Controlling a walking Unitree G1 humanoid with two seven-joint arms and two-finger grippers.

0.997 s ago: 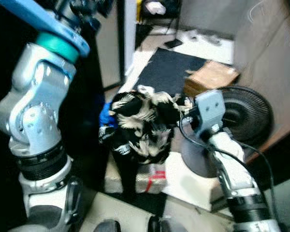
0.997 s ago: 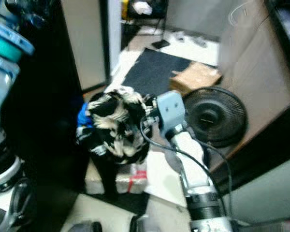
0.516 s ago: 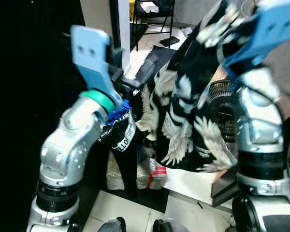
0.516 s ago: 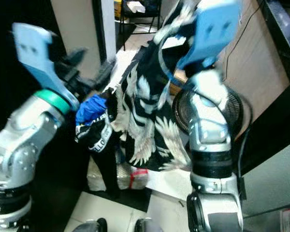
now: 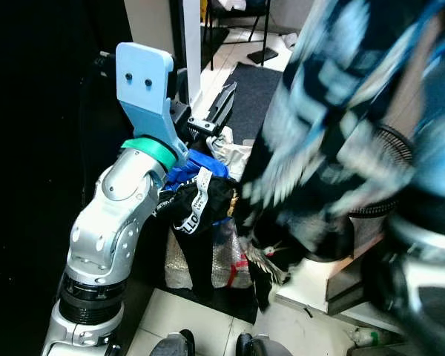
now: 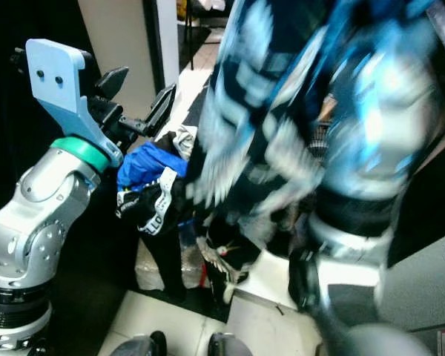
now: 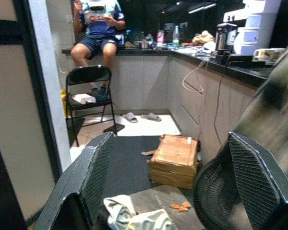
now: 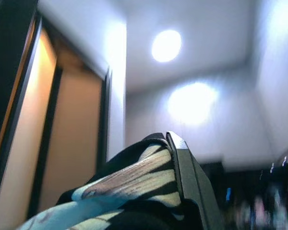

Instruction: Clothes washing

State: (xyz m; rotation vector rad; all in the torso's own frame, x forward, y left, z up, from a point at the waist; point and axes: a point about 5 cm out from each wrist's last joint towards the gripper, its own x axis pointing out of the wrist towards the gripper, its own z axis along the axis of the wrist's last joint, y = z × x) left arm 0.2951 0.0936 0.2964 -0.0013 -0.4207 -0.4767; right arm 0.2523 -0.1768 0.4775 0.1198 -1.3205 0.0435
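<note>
The right tool [image 8: 175, 158] is up high, and its 2 black fingers are pinched together on a black and white shirt [image 5: 334, 148]. The shirt hangs down from it in front of the robot's head, and it looks blurry in both eye views. The bottom of the shirt [image 6: 226, 259] hangs low beside the pile of clothes [image 5: 200, 196].

The pile sits on a wrapped bundle [image 5: 230, 263] that rests on the floor. In the pile you can see a blue cloth [image 6: 144, 165], a black piece with a white band [image 5: 200, 208] and a pale cloth [image 7: 134, 218].

The left tool [image 6: 137, 104] is held out just above the pile. Its 2 fingers are wide apart and hold nothing. The left wrist view looks between those fingers at a cardboard box [image 7: 175, 160], a round fan [image 7: 216, 201] and a black mat [image 7: 129, 163] on the floor. A person sits up on a surface [image 7: 98, 24] far behind a folding chair [image 7: 89, 91].

This looks like the step of picking up laundry: 1 shirt is lifted out, and the rest waits in the pile. I think the next move is to carry the shirt to the washer, keeping the tight pinch so the shirt does not slip. The low end could catch on the pile, so it may need to go higher
</note>
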